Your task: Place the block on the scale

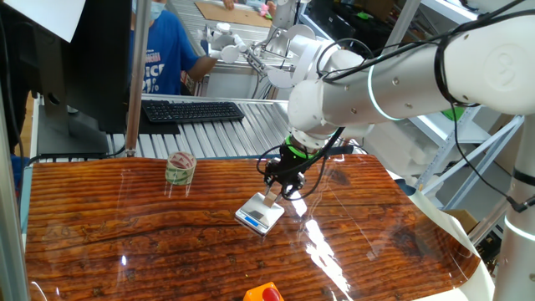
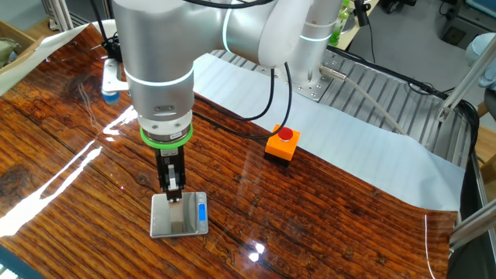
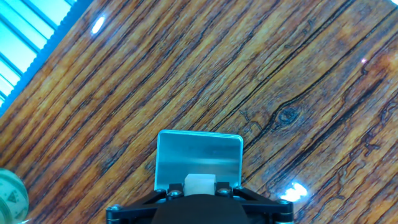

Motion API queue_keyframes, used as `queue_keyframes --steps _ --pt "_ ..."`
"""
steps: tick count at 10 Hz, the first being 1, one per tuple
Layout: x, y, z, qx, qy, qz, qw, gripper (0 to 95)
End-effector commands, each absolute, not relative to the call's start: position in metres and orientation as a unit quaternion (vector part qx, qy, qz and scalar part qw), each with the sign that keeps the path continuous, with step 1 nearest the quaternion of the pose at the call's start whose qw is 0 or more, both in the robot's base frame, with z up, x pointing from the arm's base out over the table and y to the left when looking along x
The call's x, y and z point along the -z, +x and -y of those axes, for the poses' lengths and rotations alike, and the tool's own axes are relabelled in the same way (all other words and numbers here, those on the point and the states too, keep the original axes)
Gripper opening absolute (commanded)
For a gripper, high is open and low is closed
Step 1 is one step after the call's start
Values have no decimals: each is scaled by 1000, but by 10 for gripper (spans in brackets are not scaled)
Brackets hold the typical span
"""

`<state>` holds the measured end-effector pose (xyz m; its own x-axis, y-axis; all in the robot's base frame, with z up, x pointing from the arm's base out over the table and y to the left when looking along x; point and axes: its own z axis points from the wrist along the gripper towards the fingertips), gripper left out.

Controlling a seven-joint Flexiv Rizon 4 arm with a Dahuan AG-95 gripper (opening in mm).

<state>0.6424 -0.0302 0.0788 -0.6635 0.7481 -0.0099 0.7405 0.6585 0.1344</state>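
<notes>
The scale [image 1: 258, 216] is a small silver-grey square with a blue display strip [image 2: 202, 211] and lies on the wooden table. My gripper [image 1: 274, 196] stands straight down over its platform and is shut on the block [image 3: 199, 182], a tiny pale cube held between the fingertips. In the hand view the scale's platform [image 3: 199, 154] lies just beyond the block. In the other fixed view the gripper [image 2: 173, 191] is at the far edge of the scale [image 2: 178, 219]. The block is at or just above the platform; I cannot tell whether it touches.
A tape roll [image 1: 180, 167] stands on the table left of the scale. A black keyboard [image 1: 192, 109] lies behind the table. An orange box with a red button [image 2: 283, 143] sits near the table edge. A person in blue [image 1: 163, 50] is at the back.
</notes>
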Motion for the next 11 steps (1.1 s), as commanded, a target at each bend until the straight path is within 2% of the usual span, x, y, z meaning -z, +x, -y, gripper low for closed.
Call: queue_keyframes --steps 1,5,8,11 --pt "-79 643 30 -60 413 -908 32 0" --pt "-79 643 30 -57 428 -901 38 0" --pt "-79 643 30 -40 421 -906 19 0" --pt "-79 643 30 -53 382 -923 8 0"
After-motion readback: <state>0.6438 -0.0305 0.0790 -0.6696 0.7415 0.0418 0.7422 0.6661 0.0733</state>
